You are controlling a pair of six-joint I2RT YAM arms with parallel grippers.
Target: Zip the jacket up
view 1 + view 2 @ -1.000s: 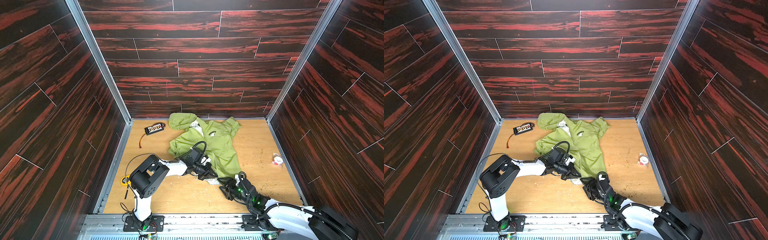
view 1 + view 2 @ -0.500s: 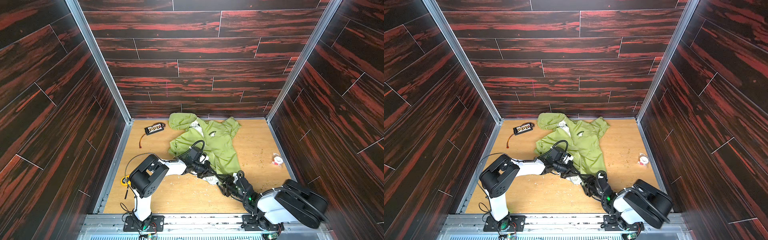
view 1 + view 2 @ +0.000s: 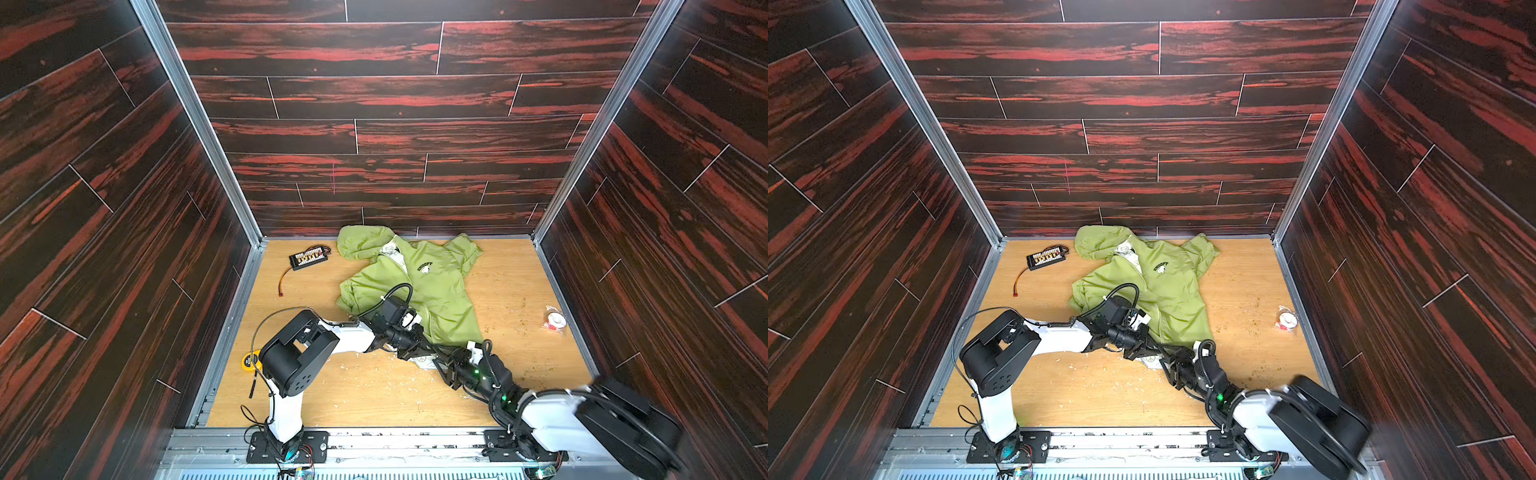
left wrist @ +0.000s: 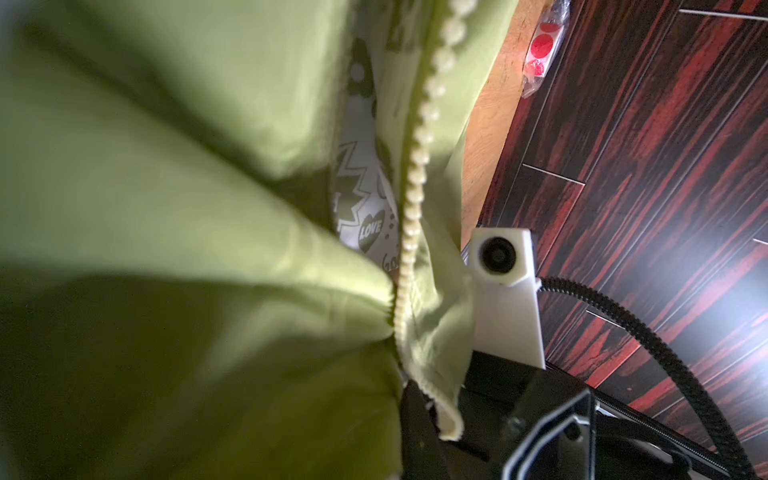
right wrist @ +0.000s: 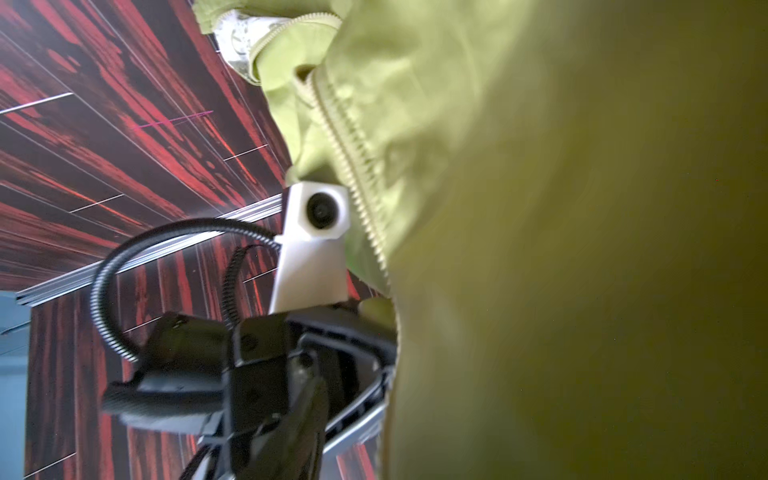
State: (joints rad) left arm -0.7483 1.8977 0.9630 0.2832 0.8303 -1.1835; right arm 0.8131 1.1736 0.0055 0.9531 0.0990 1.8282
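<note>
The lime-green jacket (image 3: 440, 291) (image 3: 1175, 291) lies flat on the wooden floor, hood toward the back wall. Both grippers meet at its near hem in both top views. My left gripper (image 3: 419, 353) (image 3: 1142, 351) is shut on the jacket's bottom edge, where the pale zipper (image 4: 415, 174) runs down into it (image 4: 419, 415). My right gripper (image 3: 446, 363) (image 3: 1173, 361) faces it from the near side. In the right wrist view one dark finger (image 5: 307, 415) shows and stands apart from the fabric (image 5: 582, 291), which hides the other. A zipper row (image 5: 357, 166) runs along that fabric's edge.
A black board with wires (image 3: 308, 258) (image 3: 1045, 257) lies at the back left. A small wrapped roll with red dots (image 3: 555, 321) (image 3: 1286, 321) (image 4: 540, 45) sits by the right wall. A yellow-and-black item (image 3: 250, 359) lies by the left arm. Dark wood-patterned walls enclose the floor.
My right arm has swung and its gripper has edged in toward the hem and the left gripper, its jaws narrowing. The left gripper has kept its hold in place.
</note>
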